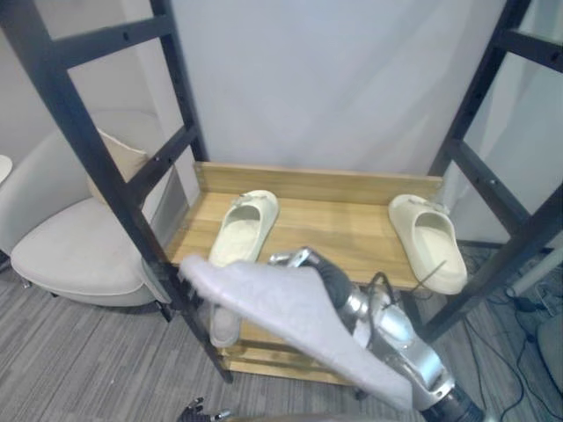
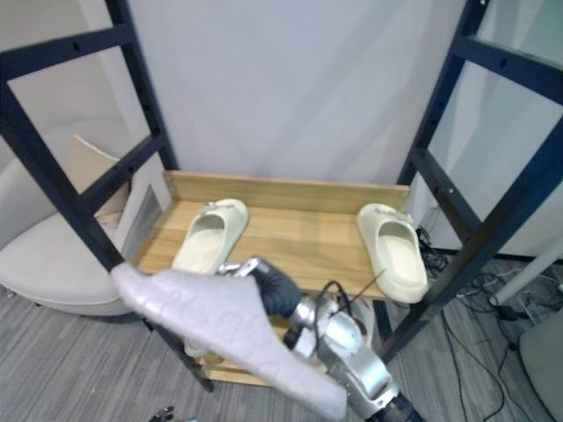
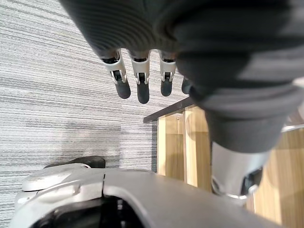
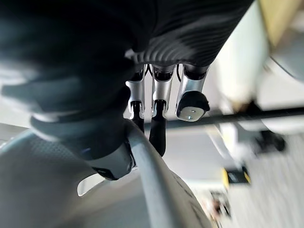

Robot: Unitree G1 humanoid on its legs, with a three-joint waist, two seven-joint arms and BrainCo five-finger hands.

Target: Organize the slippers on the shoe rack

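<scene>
Two cream slippers sit on the wooden shelf [image 1: 343,224] of the rack [image 1: 92,149], toes towards the far wall: the left slipper [image 1: 244,227] at the left end, the right slipper [image 1: 429,239] at the right end, well apart with bare wood between them. Near the front edge, the right hand [image 2: 280,292] carries a grey slipper [image 1: 290,316] above the floor, its long side lying across the view and one end reaching out to the left. In its wrist view the fingers [image 4: 159,126] are curled over the slipper's rim, clasping it against the thumb. The left hand [image 3: 141,78] hangs low over the carpet [image 3: 57,71] with fingers relaxed and nothing in them. An armchair [image 1: 70,246] stands left of the rack. I judge the step in hand to be taking the grey slipper down to the lower shelf, where its mate is. The next move calls for lowering it to the lower shelf and setting it down beside the lone grey slipper at the left.
</scene>
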